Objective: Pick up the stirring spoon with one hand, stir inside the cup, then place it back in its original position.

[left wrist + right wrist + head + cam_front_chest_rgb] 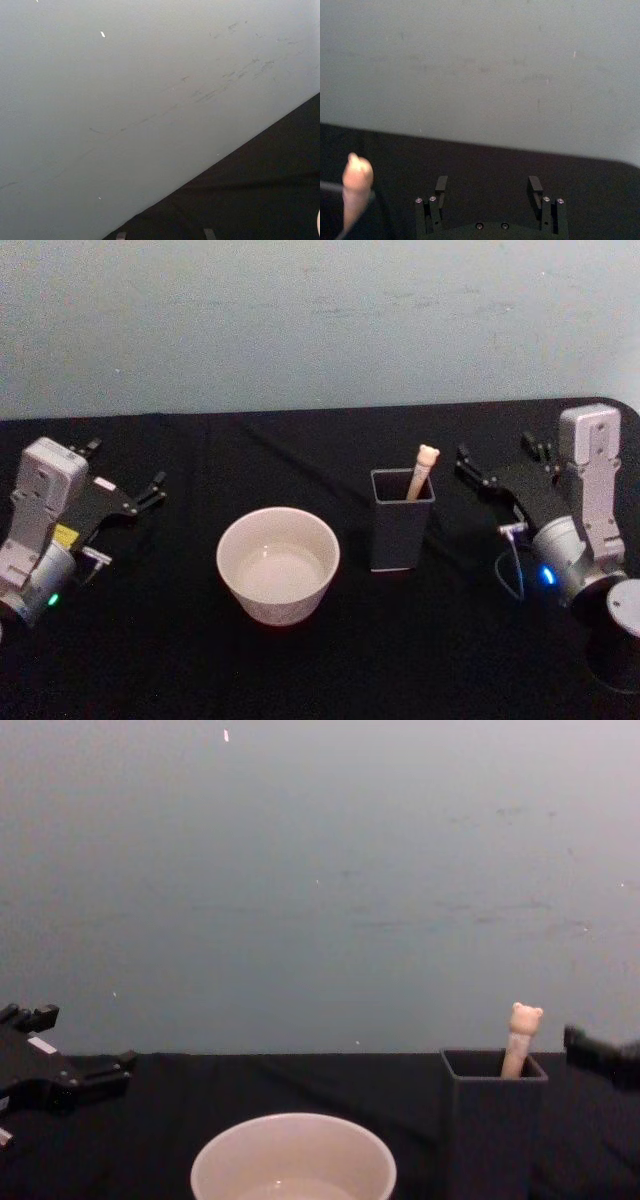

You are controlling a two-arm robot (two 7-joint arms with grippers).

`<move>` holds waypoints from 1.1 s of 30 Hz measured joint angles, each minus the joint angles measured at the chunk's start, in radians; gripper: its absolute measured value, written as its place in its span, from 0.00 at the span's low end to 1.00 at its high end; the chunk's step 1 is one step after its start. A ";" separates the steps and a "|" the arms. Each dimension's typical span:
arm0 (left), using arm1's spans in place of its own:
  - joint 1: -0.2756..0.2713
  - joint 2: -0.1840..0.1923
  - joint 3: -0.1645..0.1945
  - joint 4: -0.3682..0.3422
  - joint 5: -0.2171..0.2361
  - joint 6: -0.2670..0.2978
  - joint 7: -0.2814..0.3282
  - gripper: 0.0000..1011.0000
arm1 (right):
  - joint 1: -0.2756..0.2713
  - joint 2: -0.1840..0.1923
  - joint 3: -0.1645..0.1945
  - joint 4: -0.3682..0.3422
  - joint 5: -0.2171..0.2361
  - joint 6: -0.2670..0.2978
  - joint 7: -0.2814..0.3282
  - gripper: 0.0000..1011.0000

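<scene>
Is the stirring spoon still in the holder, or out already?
In. The stirring spoon stands handle-up in the dark holder, beside the cup. The open right gripper is apart from it.

Matt black cloth over the desk [330, 660], smooth glossy cream cup [278, 565], matt dark grey holder [401, 520], smooth beige spoon handle [422, 470]
</scene>
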 joint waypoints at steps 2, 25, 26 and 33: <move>0.000 0.000 0.000 0.000 0.000 0.000 0.000 0.99 | -0.003 -0.008 0.001 0.017 -0.004 0.010 0.000 0.99; 0.000 0.000 0.000 0.000 0.000 0.000 0.000 0.99 | -0.003 -0.020 0.008 0.040 -0.009 0.019 0.004 0.99; 0.000 0.000 0.000 0.000 0.000 0.000 0.000 0.99 | -0.003 -0.020 0.008 0.040 -0.009 0.019 0.004 0.99; 0.000 0.000 0.000 0.000 0.000 0.000 0.000 0.99 | -0.003 -0.019 0.008 0.039 -0.008 0.019 0.004 0.99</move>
